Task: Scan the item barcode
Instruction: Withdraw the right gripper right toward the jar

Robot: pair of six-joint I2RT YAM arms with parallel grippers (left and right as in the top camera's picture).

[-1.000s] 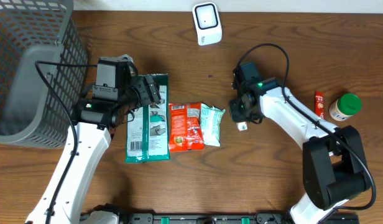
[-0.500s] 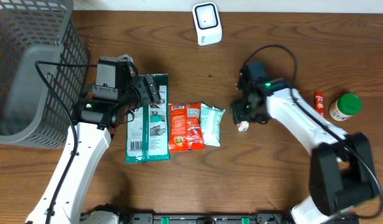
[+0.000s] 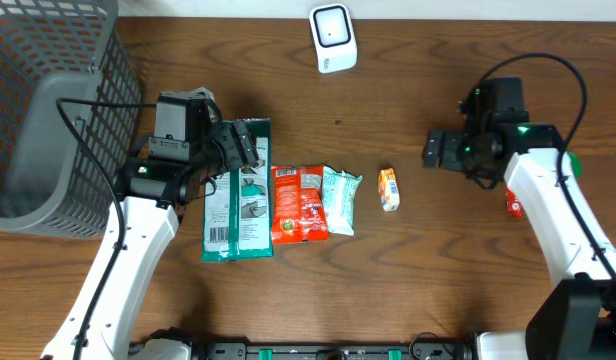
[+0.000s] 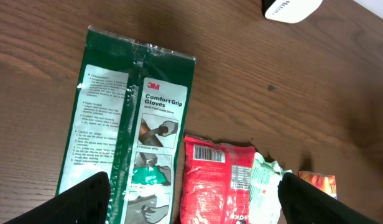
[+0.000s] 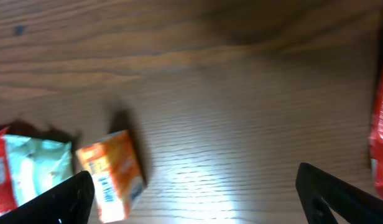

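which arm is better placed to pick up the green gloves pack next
Left. The left fingers are open directly above the green gloves pack, while the right fingers sit far off, past the small orange box.

left fingers (image 4: 86, 202) wide apart, empty | right fingers (image 5: 341, 205) wide apart, empty

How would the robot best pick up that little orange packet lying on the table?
Pinch the small orange packet across its two long sides, coming straight down from above: it seems to lie flat and narrow, with bare wooden table either side.
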